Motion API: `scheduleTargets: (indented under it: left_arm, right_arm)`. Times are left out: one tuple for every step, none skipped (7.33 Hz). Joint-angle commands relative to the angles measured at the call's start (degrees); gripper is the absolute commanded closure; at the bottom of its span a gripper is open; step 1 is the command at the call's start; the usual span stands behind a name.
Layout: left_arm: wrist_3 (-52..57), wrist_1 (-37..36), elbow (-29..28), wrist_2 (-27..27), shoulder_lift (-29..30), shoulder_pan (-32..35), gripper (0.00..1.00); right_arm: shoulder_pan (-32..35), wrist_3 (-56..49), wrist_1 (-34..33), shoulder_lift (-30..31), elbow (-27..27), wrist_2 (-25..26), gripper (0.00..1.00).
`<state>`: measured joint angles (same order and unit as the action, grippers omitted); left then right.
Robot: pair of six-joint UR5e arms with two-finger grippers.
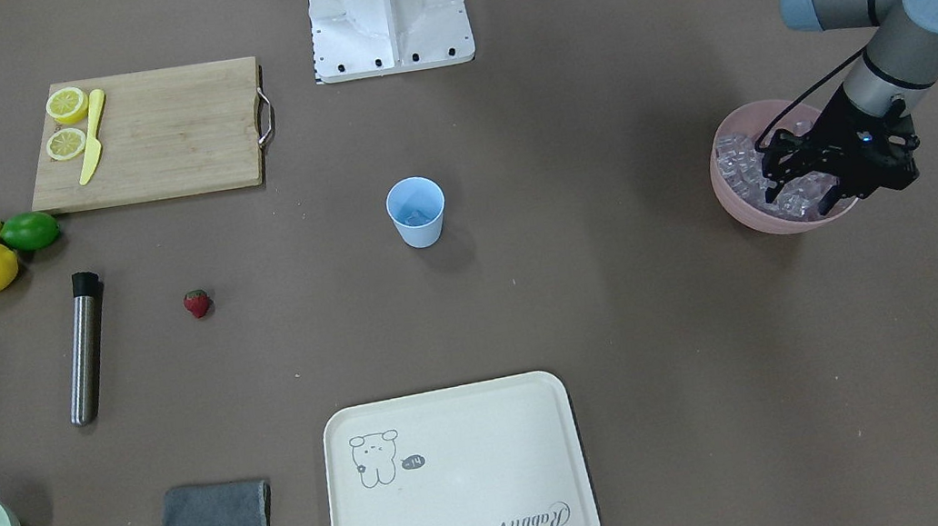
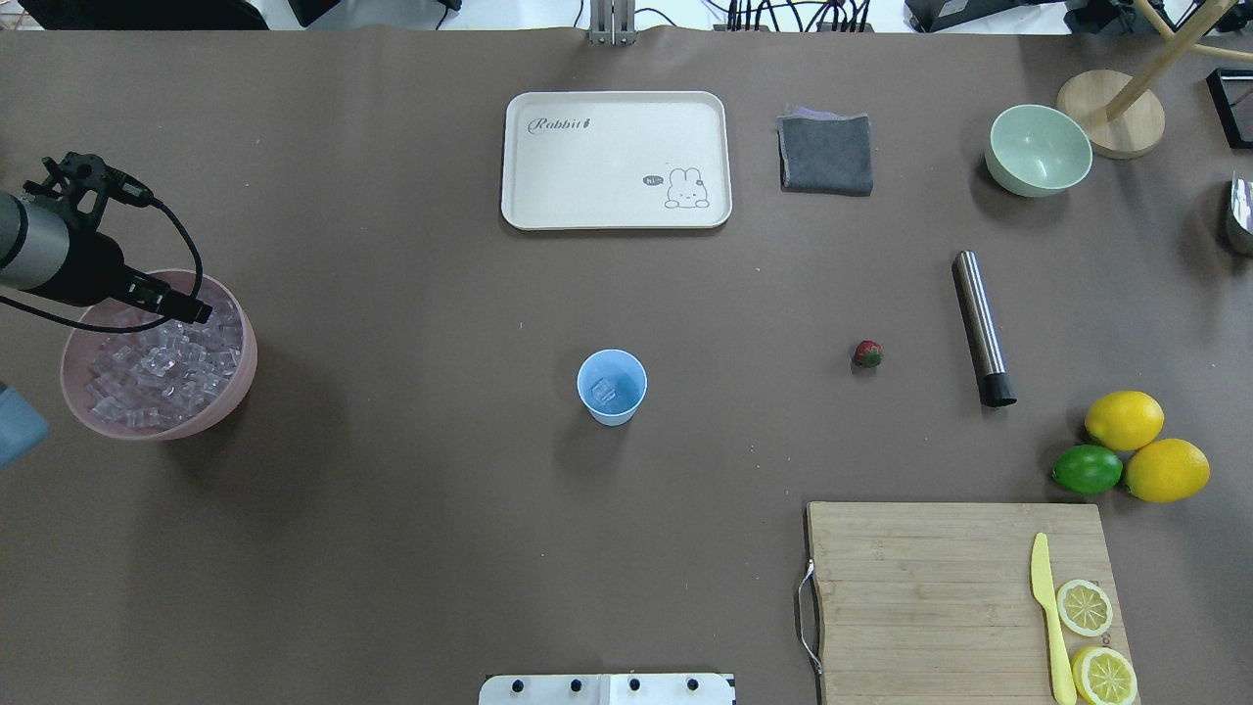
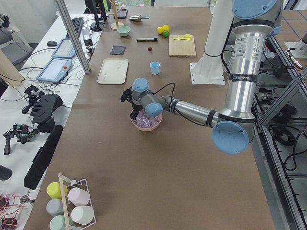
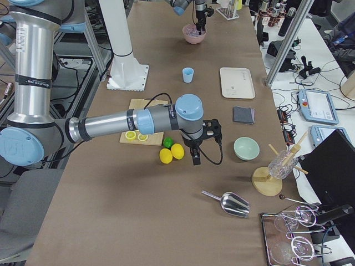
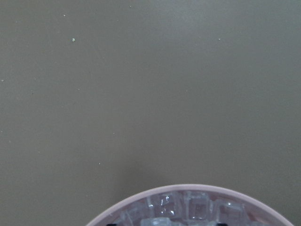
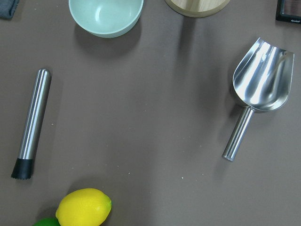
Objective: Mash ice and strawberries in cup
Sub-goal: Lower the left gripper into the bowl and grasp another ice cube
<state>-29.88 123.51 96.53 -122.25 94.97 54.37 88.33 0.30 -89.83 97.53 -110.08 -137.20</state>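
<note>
**A:** Front-facing view first. What did the surface look like?

**B:** One wide, matte brown table [image 1: 624,324]. The cup [image 1: 416,212] stood dead centre. The strawberry [image 1: 197,303] lay centre-left, well apart from it, near a steel rod [image 1: 85,349]. At the right edge the left gripper [image 1: 800,203] was down in the pink bowl [image 1: 731,203]. Its fingers were spread wide among the ice [image 1: 739,156], clamped on nothing I could make out.

**A:** And overhead?

**B:** There the bowl sat at the left edge, and a cube or so of ice showed inside the cup, mid-frame. A cream tray [image 2: 617,162] lay top centre and a cutting board [image 2: 930,587] lower right. Cables [image 2: 783,15] ran along the top edge, beyond the table.

**A:** The left-side camera?

**B:** The room opened up. A white bench [image 3: 24,86] ran down the left, carrying a keyboard [image 3: 76,25] and tablets [image 3: 60,60]. A rack of pastel cups [image 3: 67,206] stood lower left.

**A:** Right side?

**B:** The right gripper [image 4: 196,158] hung over the table mid-frame, just beside the lemons [image 4: 177,151]. Released or clenched, I couldn't tell from there. A metal scoop [image 4: 230,204] lay below centre, with glassware [image 4: 291,238] in the lower right corner.

**A:** And the wrist cameras?

**B:** On the left wrist, brown surface filled the frame, with the bowl rim and ice along the bottom edge. On the right wrist, the scoop was upper right, the rod at left, and a pale green bowl [image 6: 106,16] at the top.
</note>
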Motion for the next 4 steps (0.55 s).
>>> scheduleTargets:
  left_arm:
    - [0.0,0.0,0.0,0.1,-0.1,-0.1,0.40]
    - [0.0,0.0,0.1,-0.1,-0.1,-0.1,0.57]
    - [0.1,0.0,0.2,-0.4,0.1,-0.1,0.76]
    - [0.2,0.0,0.2,-0.4,0.1,-0.1,0.92]
  right_arm:
    - [-0.1,0.1,0.0,-0.1,0.0,0.0,0.00]
    - [-0.1,0.1,0.0,-0.1,0.0,0.0,0.00]
    - [-0.1,0.1,0.0,-0.1,0.0,0.0,0.00]
    - [-0.1,0.1,0.0,-0.1,0.0,0.0,0.00]
